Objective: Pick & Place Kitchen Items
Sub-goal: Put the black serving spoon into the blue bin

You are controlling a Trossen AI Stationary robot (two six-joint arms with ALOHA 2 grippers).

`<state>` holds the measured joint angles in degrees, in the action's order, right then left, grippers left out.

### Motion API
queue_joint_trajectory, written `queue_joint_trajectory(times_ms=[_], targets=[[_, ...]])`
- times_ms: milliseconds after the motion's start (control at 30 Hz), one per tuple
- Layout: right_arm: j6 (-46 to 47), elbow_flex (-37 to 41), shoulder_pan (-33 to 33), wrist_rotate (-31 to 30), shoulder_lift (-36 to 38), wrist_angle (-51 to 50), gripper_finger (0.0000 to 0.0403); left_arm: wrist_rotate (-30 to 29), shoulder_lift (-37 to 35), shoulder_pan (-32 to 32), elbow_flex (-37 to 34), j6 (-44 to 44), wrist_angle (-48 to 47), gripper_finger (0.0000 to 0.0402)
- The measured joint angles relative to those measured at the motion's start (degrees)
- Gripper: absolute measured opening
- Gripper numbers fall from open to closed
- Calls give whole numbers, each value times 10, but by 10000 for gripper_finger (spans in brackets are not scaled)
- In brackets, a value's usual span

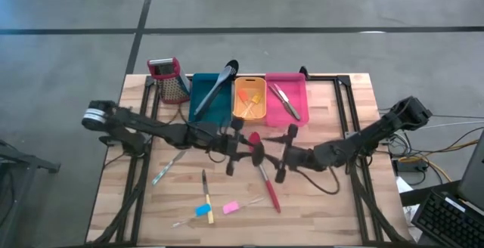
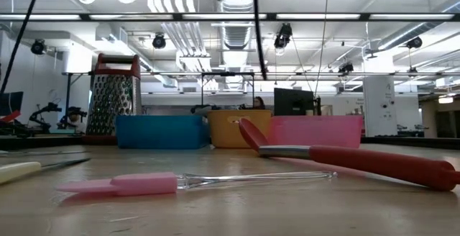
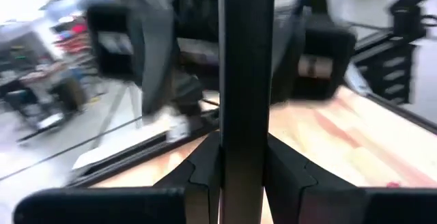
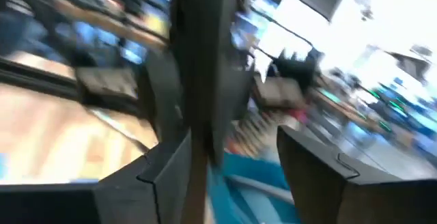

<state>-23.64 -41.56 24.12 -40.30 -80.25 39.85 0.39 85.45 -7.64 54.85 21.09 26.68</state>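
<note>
Two arms: both reach in over the middle of the table, the left arm from 9 o'clock, the right arm from 3 o'clock.
Left gripper (image 1: 243, 151): above the table centre, at the bowl end of the red spoon; whether its fingers are apart or together I cannot tell, as its own wrist view is blurred and filled by a dark upright bar.
Right gripper (image 1: 281, 153): just at 3 o'clock of the left one; fingers half open and opening, though that wrist view is smeared.
Table (image 1: 333, 119): pale wooden planks, with black frame rails along both sides.
Red spoon (image 1: 266, 181): lies on the wood from the centre toward 5 o'clock; in the low view it runs across the right foreground.
Pink spatula (image 2: 136, 184): flat on the wood at 6 o'clock, clear handle, nearest the low camera.
Blue piece (image 1: 203, 210): at 7 o'clock, beside a yellow-handled tool (image 1: 206, 196).
Metal tool (image 1: 166, 168): slanted at 8 o'clock.
Bins: teal bin (image 1: 203, 106), orange bin (image 1: 249, 110) and pink bin (image 1: 304, 89) side by side at 12 o'clock.
Teal bin holds: a black spoon (image 1: 219, 85) leaning over its far rim.
Pink bin holds: slim metal utensils (image 1: 286, 101).
Grater (image 1: 170, 79): upright at 11 o'clock, red top, beside the teal bin.
Floor: grey concrete with dark seams around the table.
Room: long ceiling lights, white ducts, hanging cables, desks and a dark monitor behind the bins.
</note>
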Motion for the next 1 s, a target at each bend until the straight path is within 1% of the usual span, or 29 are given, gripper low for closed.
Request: queue_joint_trajectory(times_ms=[233, 367, 400, 467, 600, 700, 800, 867, 1000], targets=[[44, 0, 0, -121, 12, -54, 240, -161, -111, 5, 17, 27, -141, 79], [96, 0, -1, -166, 21, -81, 250, -269, -160, 13, 32, 51, -181, 79], [102, 0, -1, -174, 23, -88, 252, -290, -169, 18, 38, 53, -196, 79], [105, 0, 0, -195, 25, -100, 253, -315, -182, 34, 58, 51, -243, 79], [106, 0, -1, -216, 25, -102, 245, -319, -190, 86, 127, 1, -373, 79], [106, 0, -1, -216, 25, -114, 235, -320, -178, 142, 182, -43, -466, 79], [107, 0, 0, -216, 25, -116, 226, -311, -157, 197, 225, -84, -536, 79], [110, 0, 0, -216, 25, -121, 221, -280, -143, 233, 248, -105, -569, 79], [111, 0, -1, -216, 25, -125, 216, -173, -109, 294, 269, -140, -595, 79]])
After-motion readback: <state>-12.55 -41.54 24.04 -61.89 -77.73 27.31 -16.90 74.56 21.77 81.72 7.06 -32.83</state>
